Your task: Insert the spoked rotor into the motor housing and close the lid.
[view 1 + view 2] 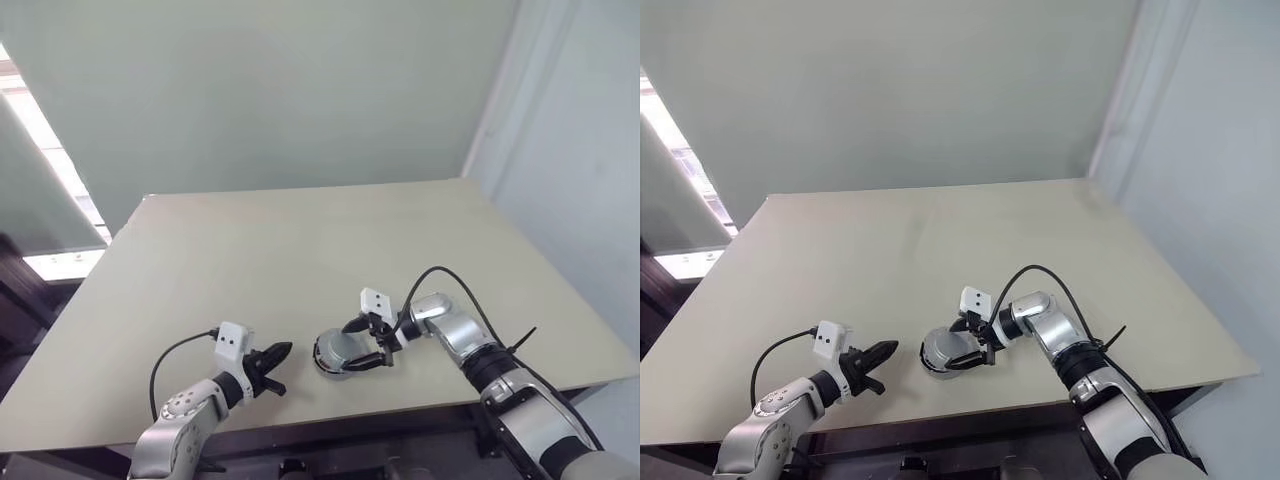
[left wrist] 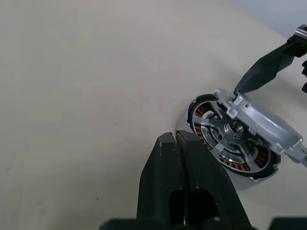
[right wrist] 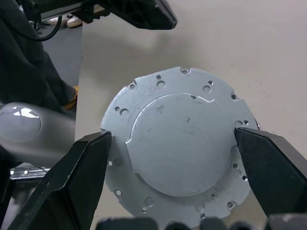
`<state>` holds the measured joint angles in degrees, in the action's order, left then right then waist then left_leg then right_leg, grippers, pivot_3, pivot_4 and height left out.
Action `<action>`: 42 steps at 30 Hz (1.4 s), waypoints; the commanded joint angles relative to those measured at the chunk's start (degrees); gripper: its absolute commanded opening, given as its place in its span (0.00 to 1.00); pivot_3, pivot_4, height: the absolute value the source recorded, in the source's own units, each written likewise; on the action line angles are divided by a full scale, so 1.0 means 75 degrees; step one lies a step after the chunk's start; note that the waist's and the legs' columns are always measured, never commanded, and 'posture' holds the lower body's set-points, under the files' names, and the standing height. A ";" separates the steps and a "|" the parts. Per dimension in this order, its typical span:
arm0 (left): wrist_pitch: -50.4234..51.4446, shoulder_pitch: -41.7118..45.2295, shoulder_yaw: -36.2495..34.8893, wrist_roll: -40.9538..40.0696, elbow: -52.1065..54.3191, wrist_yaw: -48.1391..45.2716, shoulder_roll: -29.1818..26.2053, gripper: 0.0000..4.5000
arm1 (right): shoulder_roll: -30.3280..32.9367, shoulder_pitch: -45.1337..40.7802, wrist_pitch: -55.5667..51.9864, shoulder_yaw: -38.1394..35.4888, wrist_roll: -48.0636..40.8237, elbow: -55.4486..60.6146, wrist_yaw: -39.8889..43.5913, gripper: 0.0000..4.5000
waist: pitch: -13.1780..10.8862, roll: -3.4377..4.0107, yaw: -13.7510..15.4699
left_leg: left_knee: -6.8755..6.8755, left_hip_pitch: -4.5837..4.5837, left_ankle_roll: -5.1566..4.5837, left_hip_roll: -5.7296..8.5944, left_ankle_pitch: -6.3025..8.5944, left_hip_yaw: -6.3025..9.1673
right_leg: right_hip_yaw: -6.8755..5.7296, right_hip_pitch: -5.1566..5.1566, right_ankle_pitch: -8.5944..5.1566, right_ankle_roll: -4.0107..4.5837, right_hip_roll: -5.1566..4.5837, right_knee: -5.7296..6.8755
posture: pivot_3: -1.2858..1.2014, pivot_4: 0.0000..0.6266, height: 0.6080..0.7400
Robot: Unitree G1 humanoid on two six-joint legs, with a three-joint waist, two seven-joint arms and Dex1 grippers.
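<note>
The lid (image 3: 180, 148), grasped edgewise by the right gripper (image 1: 368, 345) and tilted over the motor housing (image 2: 230, 143), may be seated crooked; left gripper (image 1: 272, 365) is clenched empty.

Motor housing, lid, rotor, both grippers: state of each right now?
motor housing: on the table, open on one side, copper windings showing.
spoked rotor: seated inside the housing.
lid: tilted over the housing, not yet closed flat.
right gripper: fingers wide, one at each edge of the lid.
left gripper: shut, empty, beside the housing.
</note>
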<state>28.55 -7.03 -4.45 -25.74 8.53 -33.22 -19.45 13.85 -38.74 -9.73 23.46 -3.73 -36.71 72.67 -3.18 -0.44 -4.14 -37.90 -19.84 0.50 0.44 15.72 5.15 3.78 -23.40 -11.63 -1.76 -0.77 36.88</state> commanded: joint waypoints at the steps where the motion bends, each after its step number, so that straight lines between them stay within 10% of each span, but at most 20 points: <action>1: -0.0049 0.0012 -0.0087 -0.0080 0.0404 0.0029 -0.0030 0.00 | -0.0083 -0.0313 0.0191 -0.0192 -0.0017 -0.0111 0.0060 1.00 | 0.0000 0.0000 -0.0001 | 0.0000 0.0000 0.0000 0.0000 0.0000 0.0000 | 0.0000 0.0000 0.0000 0.0000 0.0000 0.0000 | 0.52 0.00 1.00; 7: -0.0050 -0.0020 -0.0081 -0.0088 0.0454 0.0058 -0.0025 0.00 | -0.0139 -0.0450 0.0342 -0.0216 0.0059 -0.0453 0.0072 1.00 | 0.0000 0.0001 -0.0001 | 0.0000 0.0001 0.0000 -0.0001 0.0000 0.0001 | 0.0000 0.0000 0.0000 0.0000 0.0001 0.0002 | 0.52 0.00 1.00; 11: -0.0051 -0.0026 -0.0078 -0.0087 0.0466 0.0064 -0.0028 0.00 | -0.0154 -0.0488 0.0410 -0.0263 0.0084 -0.0548 0.0045 0.74 | 0.0000 0.0001 -0.0003 | 0.0001 0.0001 0.0000 -0.0001 0.0000 0.0001 | 0.0000 0.0000 0.0000 0.0000 0.0001 0.0001 | 0.52 0.00 1.00; 42: -0.0107 0.0164 0.0180 0.0027 0.0260 0.0077 0.0076 0.00 | 0.0003 -0.0009 -0.2228 0.0633 0.1030 0.1490 -0.1301 0.74 | 0.0000 0.0006 0.0005 | -0.0001 0.0002 0.0001 0.0002 0.0000 0.0002 | -0.0003 0.0001 -0.0002 0.0003 -0.0002 0.0003 | 0.52 0.00 1.00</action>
<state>28.56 -6.65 -3.15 -25.50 9.20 -32.46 -18.94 12.74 -39.05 -25.47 28.21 2.60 -26.51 63.88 -3.18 -0.39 -4.10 -37.91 -19.82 0.50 0.46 15.72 5.17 3.77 -23.39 -11.65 -1.73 -0.79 36.90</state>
